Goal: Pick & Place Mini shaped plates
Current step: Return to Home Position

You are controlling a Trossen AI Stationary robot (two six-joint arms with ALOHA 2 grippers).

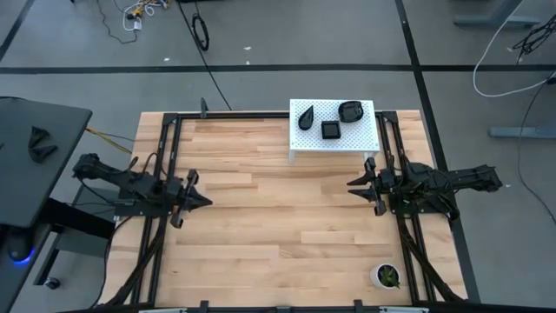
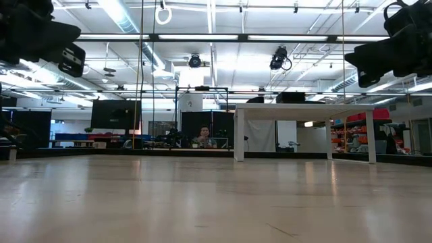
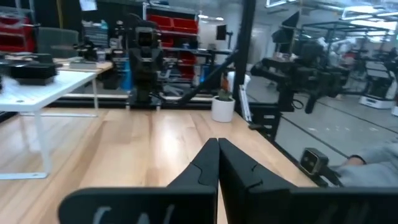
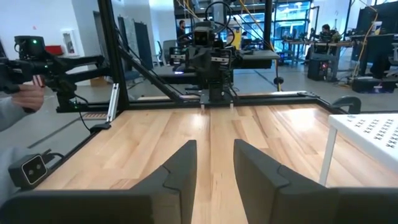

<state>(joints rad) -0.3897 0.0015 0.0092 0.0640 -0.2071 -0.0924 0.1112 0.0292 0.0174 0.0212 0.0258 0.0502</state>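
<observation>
- The wooden table (image 1: 278,226) lies under me, its middle bare between my two arms.
- My left arm (image 1: 122,183) reaches in low from the table's left edge, and my right arm (image 1: 443,181) from the right edge. They face each other, well apart.
- A white shelf (image 1: 365,139) on short legs stands at the far edge, right of centre and nearer my right arm.
- My left gripper (image 3: 217,144) hovers above the boards on the left side. Its jaws are clenched, the two fingers pressed tip to tip with nothing between them.
- My right gripper (image 4: 214,146) hovers just in front of the shelf's right corner. Its jaws are released, with a clear gap between the fingers, and they carry nothing.
- The mini shaped plates all sit on top of the shelf in three black stacks. The teardrop stack (image 1: 307,116) is on the left, the rounded stack (image 1: 350,110) on the right, and the square stack (image 1: 331,129) is between them, nearer the front edge.
- A small white pot (image 1: 387,276) with a green plant stands near the table's near right corner, far from the plates.
</observation>
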